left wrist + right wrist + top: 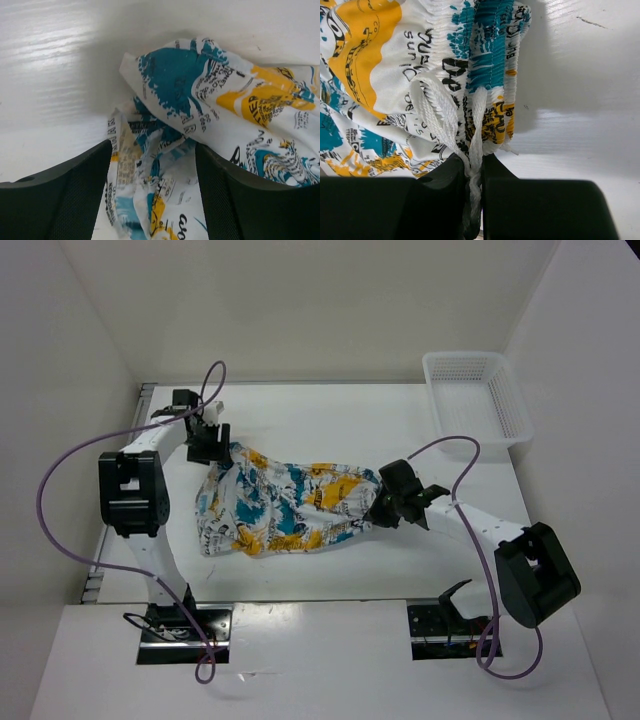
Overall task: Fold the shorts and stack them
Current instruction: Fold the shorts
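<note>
The shorts [290, 505] lie crumpled across the middle of the white table, white with teal, yellow and black print. My left gripper [212, 447] sits at their far left corner. In the left wrist view this gripper [154, 150] stands open, its black fingers [70, 195] wide apart, with loose folds of the shorts [215, 100] lying between and beyond them. My right gripper [380, 508] is at the right end of the shorts. In the right wrist view it [476, 167] is shut on the white drawstring [477, 125] and the gathered waistband [490, 60].
A white plastic mesh basket [478, 392] stands at the back right corner of the table [330, 420]. White walls close in the back and both sides. Purple cables loop from both arms.
</note>
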Tool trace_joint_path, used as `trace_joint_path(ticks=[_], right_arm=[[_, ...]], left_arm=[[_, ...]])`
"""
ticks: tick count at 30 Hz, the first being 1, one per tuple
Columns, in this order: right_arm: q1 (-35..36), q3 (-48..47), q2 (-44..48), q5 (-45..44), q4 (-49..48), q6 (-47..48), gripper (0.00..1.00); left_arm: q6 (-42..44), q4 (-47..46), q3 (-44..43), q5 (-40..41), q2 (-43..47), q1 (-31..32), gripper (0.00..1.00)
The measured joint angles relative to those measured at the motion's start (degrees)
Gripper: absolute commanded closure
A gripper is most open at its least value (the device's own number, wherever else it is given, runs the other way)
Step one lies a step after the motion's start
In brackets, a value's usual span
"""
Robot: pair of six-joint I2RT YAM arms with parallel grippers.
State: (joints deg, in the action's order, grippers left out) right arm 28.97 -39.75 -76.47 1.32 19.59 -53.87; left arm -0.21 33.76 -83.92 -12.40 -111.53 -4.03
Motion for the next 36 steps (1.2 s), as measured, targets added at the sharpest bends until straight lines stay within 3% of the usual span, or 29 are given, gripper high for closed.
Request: trace_joint_path(ticks=[6,10,11,12,14,16,22,24,25,26,28,29,33,36], right_arm=[[-0.74,0.00,0.00,0.39,1.07,1.16,1.00],[-2.58,0.00,0.00,1.20,1.25,2.16,1.00],[-3.17,0.00,0.00,1.31,1.27,2.49,1.00],[-3.72,0.00,0.00,1.55,1.36,2.86,1.00],[-4.85,0.00,0.00,1.97,1.75,3.96,1.00],[-6.32,0.00,0.00,2.10,2.54,4.96,1.00],[-9.27,-0.98,0.15,1.01,5.79,7.89,1.00],[-9.27,-2.01,0.13,0.96,6.29,8.81,1.00],[-9.27,-2.38,0.09,0.98,6.29,9.09,1.00],[-9.27,-2.78,-0.04,1.01,6.32,9.46,1.00],[-9.27,-3.50,-0.66,1.03,6.36,10.05,1.00],[-9.27,-3.76,-0.92,1.09,6.40,10.21,1.00],[-9.27,-3.87,-1.14,1.25,6.51,10.54,0.98],[-9.40,-3.87,-1.14,1.49,6.56,10.71,0.98]], left_arm=[[-0.02,-2.47,-3.56,0.55,-5.44,3.50,0.30],[0.02,-5.40,-4.07,0.50,-7.82,5.33,0.62],[-0.02,-5.86,-4.07,0.33,-7.93,5.44,0.76],[-0.11,-6.08,-4.24,0.22,-7.93,5.42,0.84],[-0.04,-5.81,-5.86,0.13,-7.98,5.27,0.93],[-0.02,-3.87,-9.75,0.63,-8.33,5.18,0.96],[0.00,-0.33,-19.08,9.03,-8.26,5.18,0.95],[-0.04,0.68,-19.28,12.59,-8.28,5.20,0.85],[0.07,1.73,-19.32,13.35,-8.31,5.33,0.72],[-0.07,3.41,-19.34,13.66,-8.35,5.42,0.65],[0.09,6.78,-19.12,12.04,-8.20,5.49,0.56],[0.09,6.80,-17.05,10.71,-7.06,5.68,0.48],[0.07,13.49,-2.64,4.48,2.10,6.71,0.35],[0.11,20.06,5.42,0.55,7.63,7.48,0.31]])
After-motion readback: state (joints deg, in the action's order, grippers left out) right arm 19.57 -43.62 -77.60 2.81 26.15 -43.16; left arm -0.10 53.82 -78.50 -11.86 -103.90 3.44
